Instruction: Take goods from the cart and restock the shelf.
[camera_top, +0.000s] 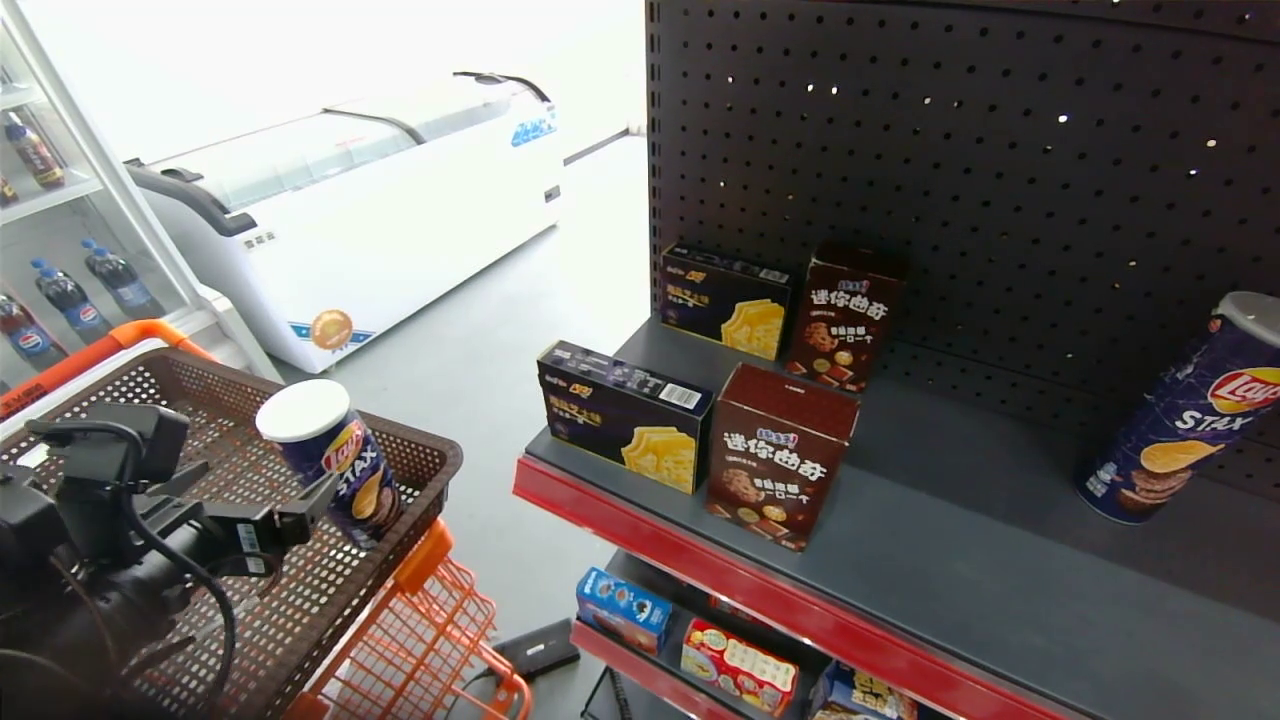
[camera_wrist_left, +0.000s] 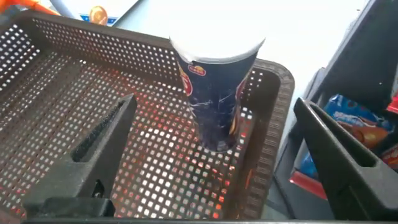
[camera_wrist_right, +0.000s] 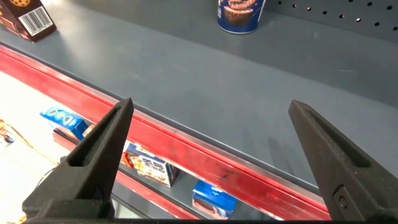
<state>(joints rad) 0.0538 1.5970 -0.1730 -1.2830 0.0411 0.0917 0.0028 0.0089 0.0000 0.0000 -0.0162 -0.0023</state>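
Dark-blue cylindrical crisp can with white lid: standing in the brown perforated plastic basket on the orange wire cart, near a corner. Left hand: released, fingers spread, can just ahead of them. Right hand: released, above the red-edged dark grey shelf.

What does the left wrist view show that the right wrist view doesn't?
Left wrist: the open left gripper over the brown cart basket, where a chip can stands upright. Right wrist: the open right gripper above the grey shelf deck, with a second can and a brown box farther back, both cut off by the frame. Both: the red shelf edge and blue packets on the lower shelf.
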